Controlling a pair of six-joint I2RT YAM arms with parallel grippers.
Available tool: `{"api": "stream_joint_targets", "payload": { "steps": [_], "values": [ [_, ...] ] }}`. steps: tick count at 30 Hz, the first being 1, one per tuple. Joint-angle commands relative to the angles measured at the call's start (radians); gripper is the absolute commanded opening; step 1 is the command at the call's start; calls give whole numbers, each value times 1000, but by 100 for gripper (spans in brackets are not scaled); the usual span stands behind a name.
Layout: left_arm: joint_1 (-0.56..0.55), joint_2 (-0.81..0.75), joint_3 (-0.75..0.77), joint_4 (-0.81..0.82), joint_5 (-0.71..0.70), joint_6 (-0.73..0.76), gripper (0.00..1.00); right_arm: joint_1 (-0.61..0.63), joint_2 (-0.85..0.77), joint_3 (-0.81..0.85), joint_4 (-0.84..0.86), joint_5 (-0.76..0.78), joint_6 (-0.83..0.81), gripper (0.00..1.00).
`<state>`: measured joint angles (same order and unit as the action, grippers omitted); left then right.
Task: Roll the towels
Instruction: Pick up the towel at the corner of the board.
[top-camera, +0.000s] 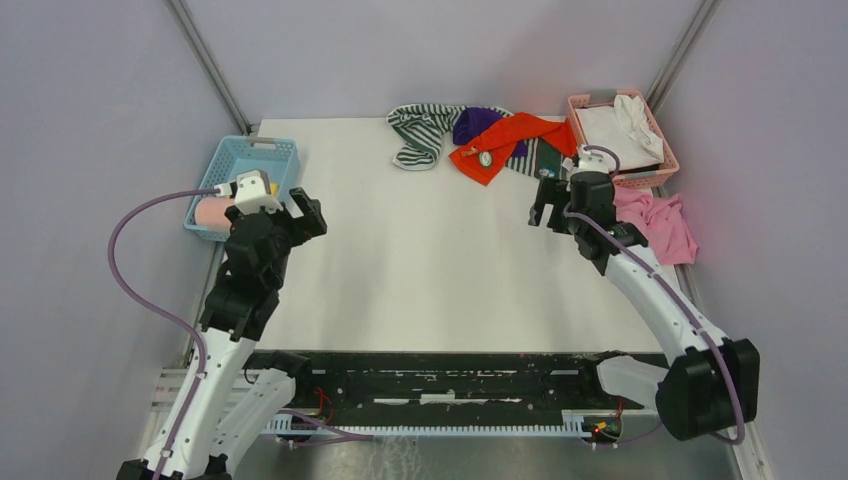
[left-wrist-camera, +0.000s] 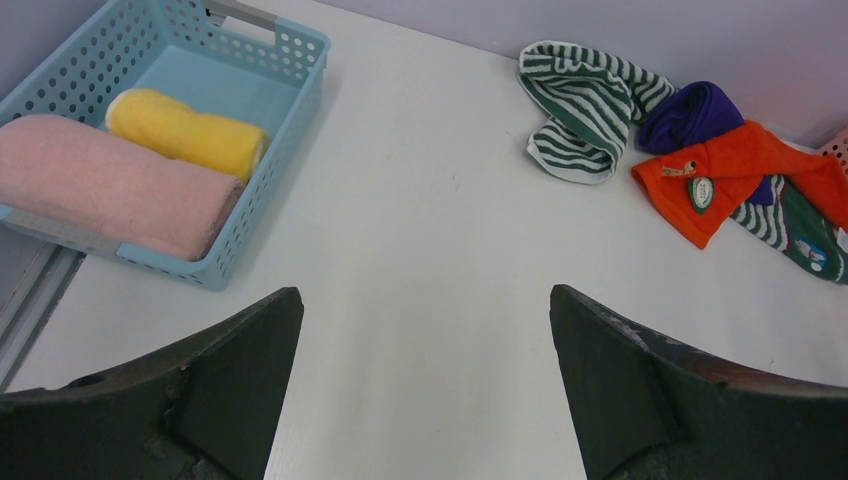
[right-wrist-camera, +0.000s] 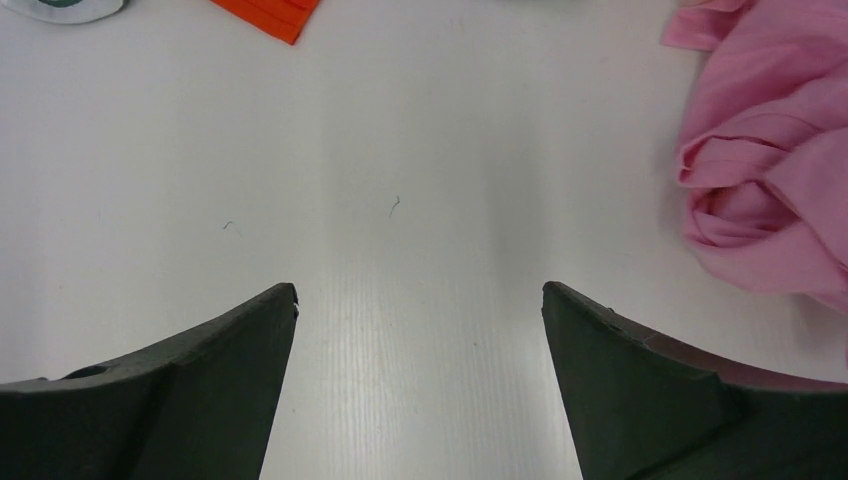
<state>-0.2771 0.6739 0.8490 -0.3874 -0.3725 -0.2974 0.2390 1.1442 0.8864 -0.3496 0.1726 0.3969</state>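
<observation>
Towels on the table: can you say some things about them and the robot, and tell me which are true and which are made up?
1. A rolled yellow towel lies in the blue basket. True.
2. The orange towel is rolled up. False: it lies unrolled in the pile at the far edge of the table.
3. The left fingers and the right fingers are open and hold nothing. True.
4. The striped towel sits in a pink basket. False: it lies on the table, next to the purple towel.
</observation>
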Motion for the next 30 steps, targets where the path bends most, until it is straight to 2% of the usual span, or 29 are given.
{"api": "stream_joint_targets", "payload": {
  "steps": [1, 7, 12, 19, 30],
  "values": [
    [-2, -9, 4, 39, 2, 40, 99, -3, 124, 45, 202, -86, 8, 100],
    [0, -16, -1, 39, 40, 43, 99, -1, 470, 193, 422, -99, 65, 97],
    [3, 0, -2, 42, 58, 46, 99, -1, 755, 433, 438, -49, 201, 90],
    [4, 41, -6, 48, 62, 52, 99, 0, 1038, 681, 420, -10, 318, 80],
    [4, 48, -7, 50, 58, 51, 99, 61, 1192, 799, 306, 6, 378, 67]
  ]
}}
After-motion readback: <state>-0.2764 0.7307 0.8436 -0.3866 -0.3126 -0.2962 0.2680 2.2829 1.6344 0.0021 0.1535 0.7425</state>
